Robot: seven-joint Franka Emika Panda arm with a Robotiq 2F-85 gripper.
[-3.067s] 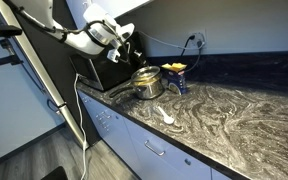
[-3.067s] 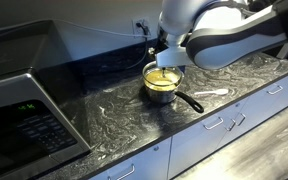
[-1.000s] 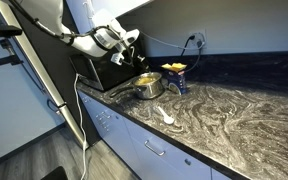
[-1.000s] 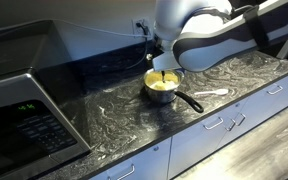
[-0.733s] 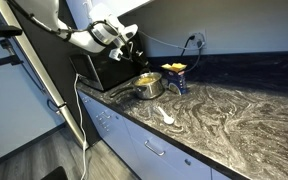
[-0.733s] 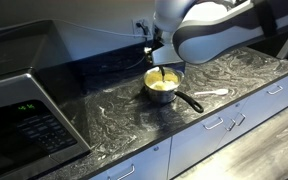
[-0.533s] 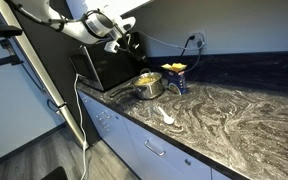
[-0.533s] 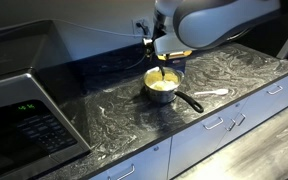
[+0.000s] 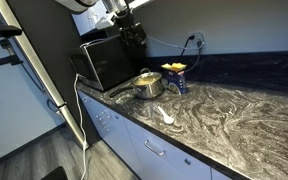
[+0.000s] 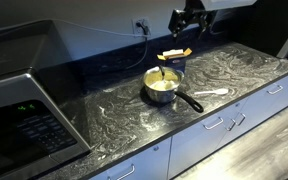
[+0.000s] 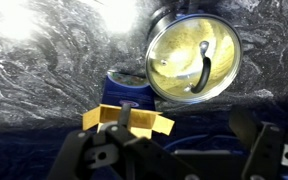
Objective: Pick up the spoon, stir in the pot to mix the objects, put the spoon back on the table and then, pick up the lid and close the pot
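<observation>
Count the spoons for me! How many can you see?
1. The spoon lies on the table, apart from the pot, near the front edge. Others may be hidden from these views.

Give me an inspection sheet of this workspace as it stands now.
Surface: dark countertop with grey-white marble swirls, no damage seen.
Job's things: shiny steel pot with the clear glass lid seemingly on it; small white spoon flat on the countertop, apart from the pot.
Clutter: blue box with yellow top beside the pot.
Grippers: gripper open, empty, high above the box.
Cables: dark cord to a wall outlet.
Surroundings: black microwave; pale drawers.
</observation>
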